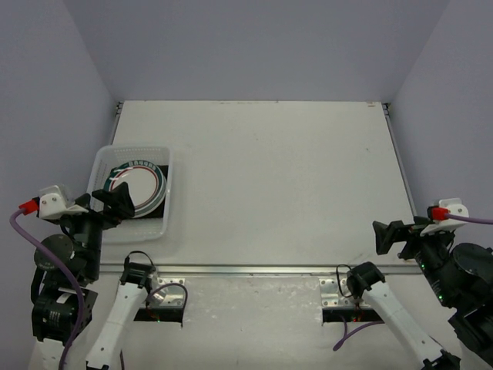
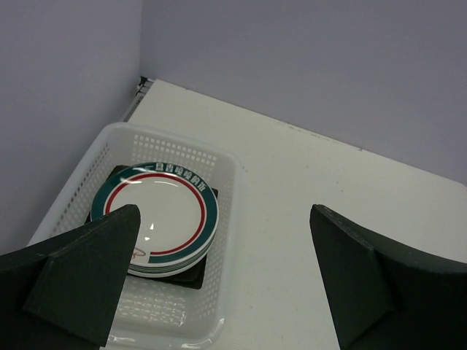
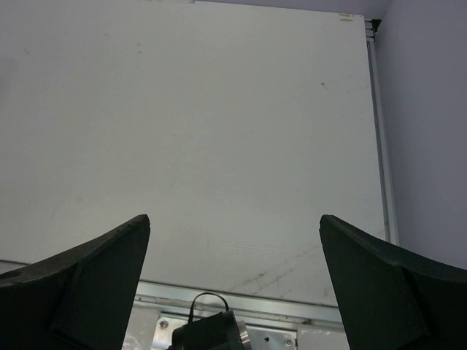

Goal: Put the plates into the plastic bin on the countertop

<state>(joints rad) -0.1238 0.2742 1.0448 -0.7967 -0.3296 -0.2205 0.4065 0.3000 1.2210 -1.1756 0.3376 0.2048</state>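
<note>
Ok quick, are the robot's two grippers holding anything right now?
Left gripper: open, holding nothing.
Right gripper: open, holding nothing.

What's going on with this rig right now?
Nothing is being held. The plates sit stacked in the bin at the left of the countertop, with a round green-and-red banded one on top and a dark square one at the bottom. The left gripper hangs open and empty over the bin's near side. The right gripper is open and empty at the right near edge. No plate shows outside the bin, so the job looks done.
</note>
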